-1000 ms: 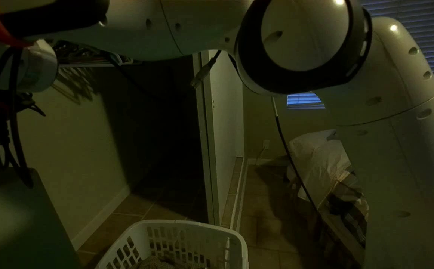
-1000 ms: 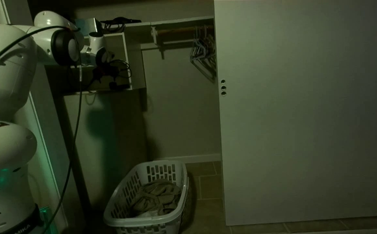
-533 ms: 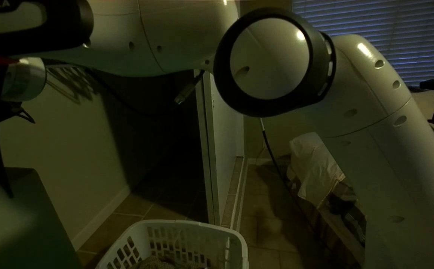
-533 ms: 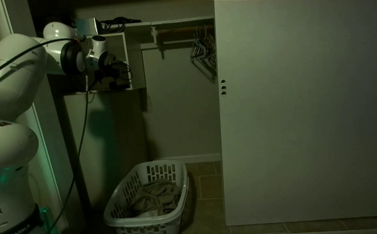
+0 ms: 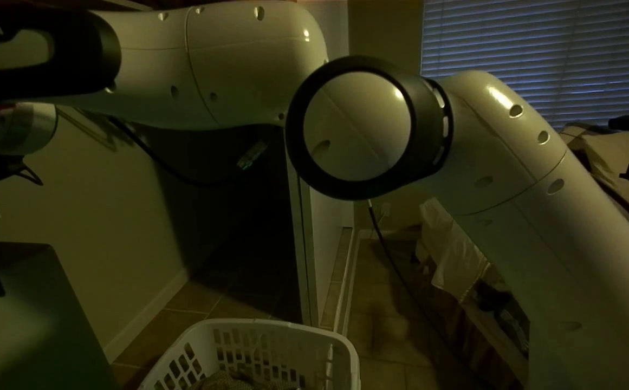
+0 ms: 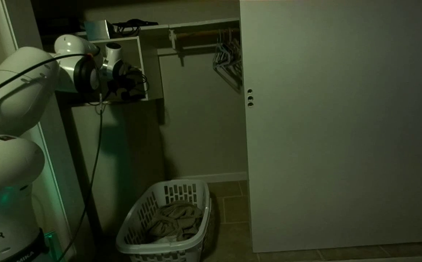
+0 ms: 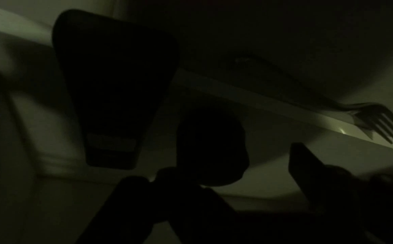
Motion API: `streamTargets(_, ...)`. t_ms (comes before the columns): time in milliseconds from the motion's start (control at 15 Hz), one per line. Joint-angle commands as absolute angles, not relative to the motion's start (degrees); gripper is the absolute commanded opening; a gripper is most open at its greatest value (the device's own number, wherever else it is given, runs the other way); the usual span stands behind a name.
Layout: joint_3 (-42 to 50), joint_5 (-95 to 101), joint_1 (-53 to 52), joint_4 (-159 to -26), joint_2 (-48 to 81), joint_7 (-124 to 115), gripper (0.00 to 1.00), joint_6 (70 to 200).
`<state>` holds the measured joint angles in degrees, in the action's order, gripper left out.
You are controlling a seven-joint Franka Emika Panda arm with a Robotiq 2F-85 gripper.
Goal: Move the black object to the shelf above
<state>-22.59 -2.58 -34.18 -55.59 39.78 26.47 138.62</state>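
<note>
Near the corner of the lower shelf (image 6: 118, 102) where its side wall (image 6: 153, 78) rises, a black object (image 6: 134, 97) is seen in an exterior view, lying where it lay a second ago. Only the arm (image 6: 32, 87) is changed: it is lowered and carried further in over the front edge. In the wrist view, a tapered black shape (image 7: 115, 84) and a rounded dark shape (image 7: 213, 142) are shown near the gripper (image 7: 250, 161); which is meant cannot be told. The gripper's fingers (image 7: 301, 162) look parted, a pale surface (image 7: 270, 179) being visible between one fingertip and the rounded shape, so nothing appears grasped. An approach is judged underway, with the grip and the lift to the upper shelf (image 6: 203, 23) still to be made.
</note>
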Motion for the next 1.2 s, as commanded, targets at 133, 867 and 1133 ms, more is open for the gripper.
streamTargets(133, -20.5, -1.1, -36.6, -48.8, 43.4, 24.8, 0.31, 135.4)
streamTargets(867, -18.3, -1.3, -37.6, -47.2, 43.7, 24.5, 0.41, 134.9)
streamTargets(1133, -17.5, -1.3, -38.2, -46.0, 43.9, 24.5, 0.68, 135.0)
